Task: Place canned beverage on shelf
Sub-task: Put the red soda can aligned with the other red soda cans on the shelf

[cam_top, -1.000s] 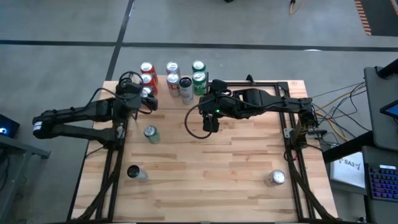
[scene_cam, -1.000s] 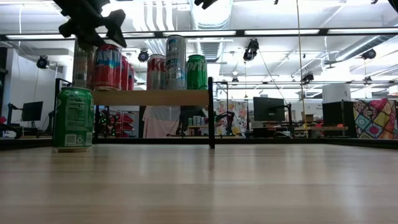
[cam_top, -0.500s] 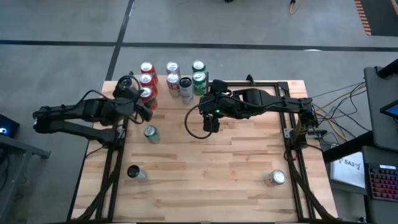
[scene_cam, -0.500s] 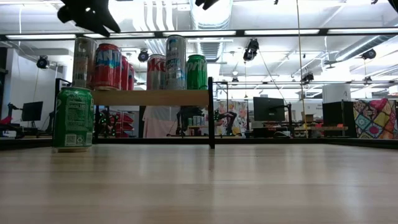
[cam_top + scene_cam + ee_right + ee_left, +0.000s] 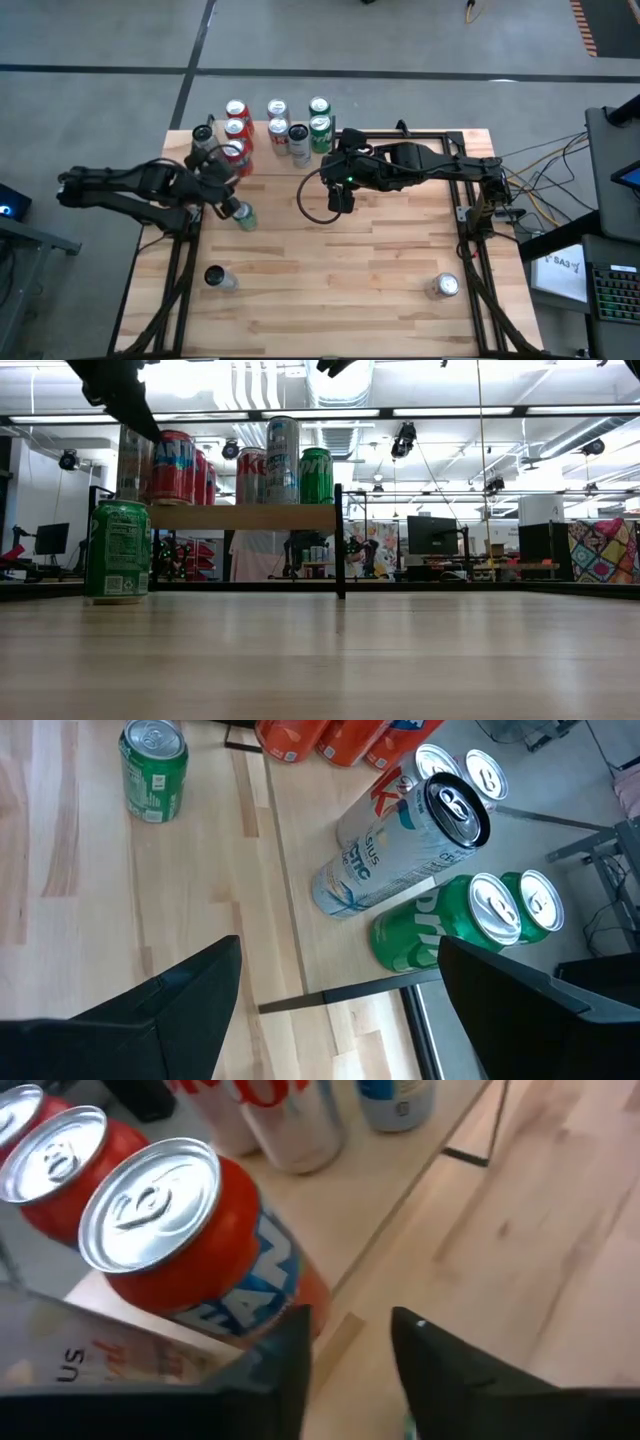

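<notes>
The shelf (image 5: 245, 517) stands at the table's far left and carries several upright cans: red ones (image 5: 236, 128), green ones (image 5: 320, 128), silver ones and a slim silver can (image 5: 203, 135) at its left end. My left gripper (image 5: 226, 196) is closing and empty, just off the shelf's near edge beside a red can (image 5: 190, 1250). It is above and next to a green can (image 5: 243, 216) that stands on the tabletop. My right gripper (image 5: 338, 200) is open and empty over the middle of the table.
A dark-topped can (image 5: 215, 277) stands near the table's near left corner and a silver can (image 5: 443, 287) near the near right. A black metal frame (image 5: 440, 135) lies along the far right. The table's middle and near part are bare wood.
My left gripper has drawn back from the slim silver can at the shelf's left end, downward and toward the table's near edge and the green can. The slim can stays upright on the shelf.
</notes>
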Controlling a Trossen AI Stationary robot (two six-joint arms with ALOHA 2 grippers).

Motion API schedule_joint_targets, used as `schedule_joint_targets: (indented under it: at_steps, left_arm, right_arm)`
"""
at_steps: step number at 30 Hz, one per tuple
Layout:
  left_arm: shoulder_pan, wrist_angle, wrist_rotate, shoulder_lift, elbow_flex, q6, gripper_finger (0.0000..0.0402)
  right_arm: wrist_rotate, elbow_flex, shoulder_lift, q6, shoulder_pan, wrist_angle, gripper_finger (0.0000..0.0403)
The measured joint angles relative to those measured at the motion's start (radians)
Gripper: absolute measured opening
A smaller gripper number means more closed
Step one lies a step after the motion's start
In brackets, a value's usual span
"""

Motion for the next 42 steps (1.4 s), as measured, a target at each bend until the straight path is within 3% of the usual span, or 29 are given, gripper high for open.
schedule_joint_targets:
  at_steps: [6,16,21,25,30,42]
  left_arm:
    - [0.0,-0.008,-0.037,0.036,0.0,0.002,0.001]
    - [-0.001,-0.007,-0.025,0.08,-0.01,0.121,0.0002]
    - [-0.001,-0.007,-0.013,0.084,-0.042,0.163,0.0001]
    - [-0.001,0.013,-0.013,0.076,-0.062,0.146,0.0]
    - [-0.001,0.046,-0.013,0.073,-0.068,0.131,0.0]
    - [-0.001,0.163,-0.013,0.075,-0.072,0.12,0.0]
  right_arm:
    - [0.0,0.0,0.0,-0.015,0.0,-0.003,0.0325]
    - [-0.015,0.0,0.0,-0.174,-0.006,-0.13,0.0325]
    - [-0.233,-0.016,-0.021,-0.18,-0.039,-0.148,0.0325]
    - [-0.265,-0.067,-0.051,-0.172,-0.054,-0.134,0.0325]
    - [-0.27,-0.213,-0.11,-0.195,-0.055,0.034,0.0325]
    - [-0.269,-0.749,-0.307,-0.197,-0.057,0.607,0.0325]
